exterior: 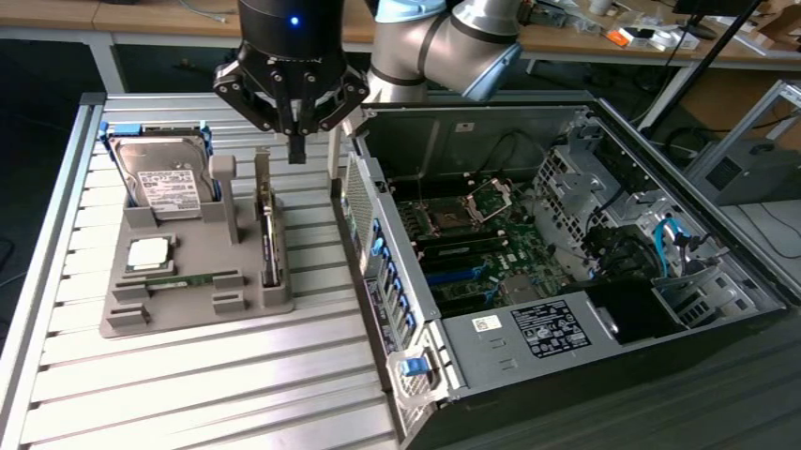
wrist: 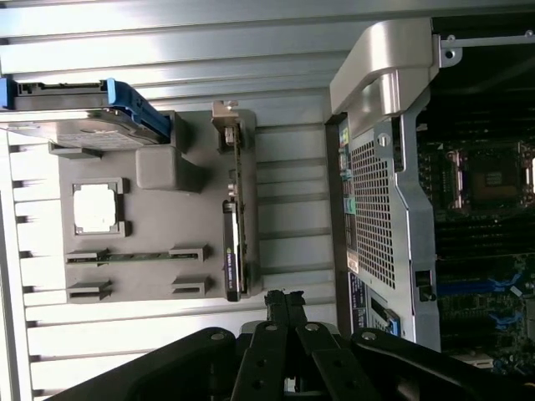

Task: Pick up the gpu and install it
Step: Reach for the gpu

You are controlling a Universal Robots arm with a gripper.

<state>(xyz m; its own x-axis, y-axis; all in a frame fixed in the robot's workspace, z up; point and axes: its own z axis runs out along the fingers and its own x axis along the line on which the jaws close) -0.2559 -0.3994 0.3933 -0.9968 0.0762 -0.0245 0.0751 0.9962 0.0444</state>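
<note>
Ribbed metal table point(exterior: 188, 394), wooden workbenches point(exterior: 138, 14) behind (cluttered with cables), aluminium frame point(exterior: 751, 117) nearby.

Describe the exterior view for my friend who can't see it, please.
A black robot gripper, shut and empty, hangs close to the gpu, a thin card standing on edge in a grey tray on a slatted metal table. A hard drive sits in the same tray, and an open computer case lies at the exterior view's right.
</note>
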